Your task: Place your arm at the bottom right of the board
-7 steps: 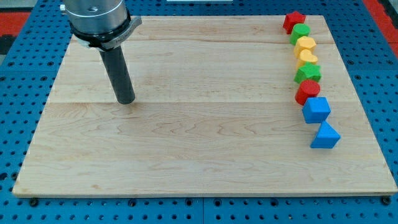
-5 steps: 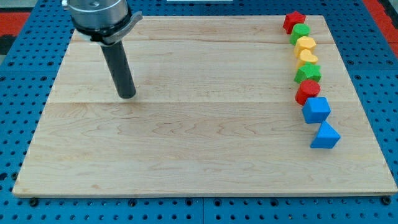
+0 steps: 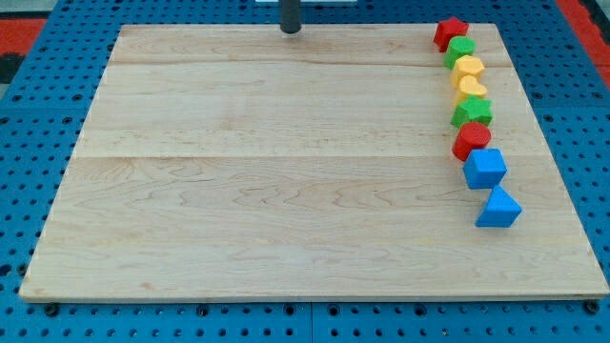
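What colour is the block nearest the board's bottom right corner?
Blue: the blue triangular block, seen in the camera view.

The wooden board on a blue pegboard table carries eight coloured blocks lined along the view's right.

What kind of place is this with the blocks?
Probably a robot lab workbench: a pale wooden board on a blue pegboard table, small coloured blocks lined up down the view's right, like the blue cube, and my tip at the board's top edge.
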You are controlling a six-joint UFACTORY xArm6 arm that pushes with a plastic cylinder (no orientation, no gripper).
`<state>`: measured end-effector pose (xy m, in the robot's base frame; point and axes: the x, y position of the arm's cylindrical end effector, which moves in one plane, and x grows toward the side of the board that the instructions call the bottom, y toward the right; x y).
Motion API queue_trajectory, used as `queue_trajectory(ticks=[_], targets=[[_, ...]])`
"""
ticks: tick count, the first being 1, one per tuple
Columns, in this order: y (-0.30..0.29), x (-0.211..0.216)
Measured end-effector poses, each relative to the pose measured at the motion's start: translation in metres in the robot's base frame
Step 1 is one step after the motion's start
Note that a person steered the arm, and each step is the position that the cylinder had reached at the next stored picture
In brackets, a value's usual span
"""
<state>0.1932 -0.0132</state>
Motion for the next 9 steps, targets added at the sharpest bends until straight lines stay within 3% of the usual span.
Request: queue_trajectory(ticks=[3,4,5,7,8,9], targets=[[0.108,-0.001],[0.121,-0.002],[0.077,0.03],[0.06,0.281],[0.087,0.396],[0.213,0.409]])
